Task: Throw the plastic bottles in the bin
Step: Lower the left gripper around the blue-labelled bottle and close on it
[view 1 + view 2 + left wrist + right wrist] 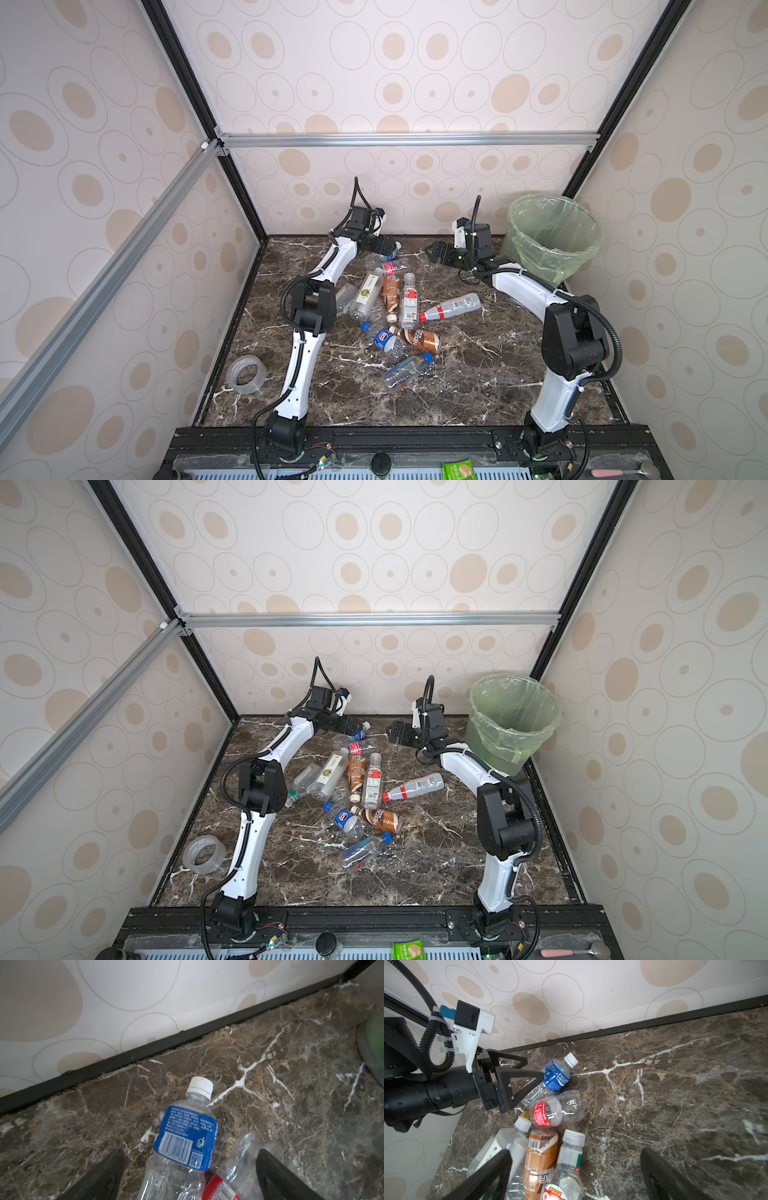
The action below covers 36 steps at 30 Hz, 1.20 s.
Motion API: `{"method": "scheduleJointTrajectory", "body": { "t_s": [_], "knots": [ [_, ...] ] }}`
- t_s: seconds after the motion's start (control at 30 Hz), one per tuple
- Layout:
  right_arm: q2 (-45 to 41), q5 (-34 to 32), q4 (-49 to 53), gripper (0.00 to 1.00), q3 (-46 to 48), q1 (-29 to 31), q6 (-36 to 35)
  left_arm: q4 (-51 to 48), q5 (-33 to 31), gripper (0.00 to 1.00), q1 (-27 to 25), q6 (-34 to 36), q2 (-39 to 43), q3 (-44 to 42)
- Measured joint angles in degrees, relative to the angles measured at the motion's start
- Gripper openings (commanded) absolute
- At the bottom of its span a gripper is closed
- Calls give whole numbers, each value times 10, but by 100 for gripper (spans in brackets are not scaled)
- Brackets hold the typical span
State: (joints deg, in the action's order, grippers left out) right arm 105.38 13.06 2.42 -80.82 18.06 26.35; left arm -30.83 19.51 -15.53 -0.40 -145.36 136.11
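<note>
Both arms reach toward the oval-patterned back wall (pixel 415 183). The left gripper (pixel 390 248), spread wide, straddles a clear blue-labelled plastic bottle (pixel 185 1136) lying on the brown marble tabletop (pixel 478 374). The right gripper (pixel 434 252) gapes empty. Other plastic bottles (pixel 392 299) lie mid-tabletop, and the green-lined translucent bin (pixel 540 266) stands in the back right corner.

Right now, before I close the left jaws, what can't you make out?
Bin interior: both top views, its near wall hides the bottom.
Pocari Sweat bottle base: left wrist view, cut off by the frame edge.
Crumpled clear bottle: a top view, left arm's elbow covers its cap end.
</note>
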Motion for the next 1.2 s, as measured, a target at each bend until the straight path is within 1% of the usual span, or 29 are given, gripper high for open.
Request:
{"method": "scheduleJointTrajectory", "body": {
  "t_s": [0.23,0.33,0.63,0.73,0.83,1.03,1.2],
  "knots": [
    [-17,0,3,100,30,-10,-1,-17,-47,99,-1,29,0,-9],
    [-25,0,5,99,37,-12,-1,-17,-60,97,0,34,0,-12],
    [-49,0,6,99,56,-14,-1,-21,-65,88,-4,43,-8,-13],
    [-51,0,6,99,63,-15,-1,-23,-64,87,-6,43,-15,-13],
    [-52,0,6,99,68,-22,-1,-23,-62,83,-6,43,-24,-13],
    [-52,-1,6,99,69,-36,-1,-24,-56,68,-6,45,-39,-13],
    [-55,0,6,99,76,-36,0,-24,-54,60,-6,47,-42,-13]
  ]
}}
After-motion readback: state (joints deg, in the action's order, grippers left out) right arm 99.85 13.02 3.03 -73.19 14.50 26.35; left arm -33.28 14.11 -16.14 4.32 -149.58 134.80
